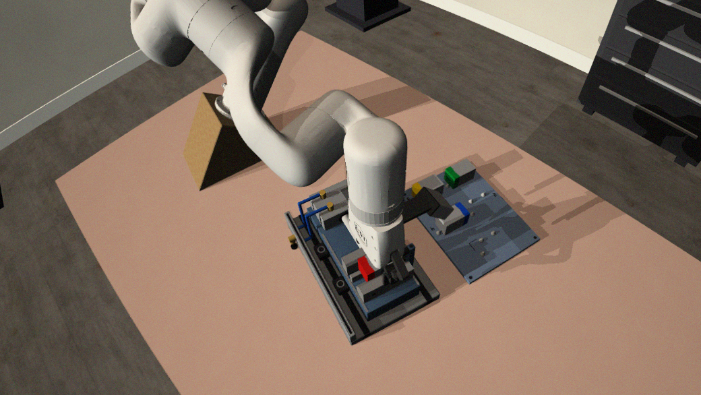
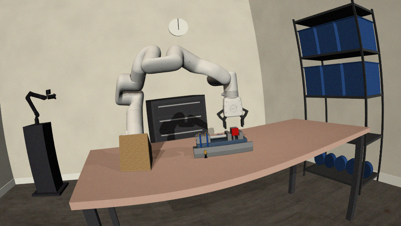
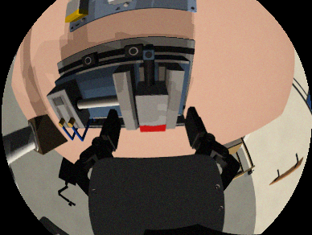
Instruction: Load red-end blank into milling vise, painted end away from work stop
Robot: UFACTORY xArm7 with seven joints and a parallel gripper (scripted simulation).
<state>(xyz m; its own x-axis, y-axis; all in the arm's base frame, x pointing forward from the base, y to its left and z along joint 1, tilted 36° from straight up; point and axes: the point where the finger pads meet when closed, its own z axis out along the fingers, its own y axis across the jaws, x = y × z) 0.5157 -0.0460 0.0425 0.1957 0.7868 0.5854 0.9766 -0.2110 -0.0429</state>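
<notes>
Two open fingers (image 1: 398,265) (image 2: 233,125) above one vise (image 1: 362,289) (image 2: 224,143) (image 3: 125,96) — one red-ended blank (image 1: 365,268) (image 2: 235,131) (image 3: 152,109), between two jaws

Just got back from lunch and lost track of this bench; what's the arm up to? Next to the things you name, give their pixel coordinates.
The arm is loading a milling vise. The red-ended blank (image 1: 365,268) (image 2: 234,131) (image 3: 152,110) sits between the vise jaws, painted end away from the work stop (image 3: 149,72). The gripper (image 2: 233,127) (image 3: 152,116) hangs open above it, holding nothing. The green (image 1: 460,174), yellow (image 1: 429,186) and blue (image 1: 452,219) blanks are over on the infeed plate (image 1: 505,235). Whether the red one is seated closely enough, I can't tell.
</notes>
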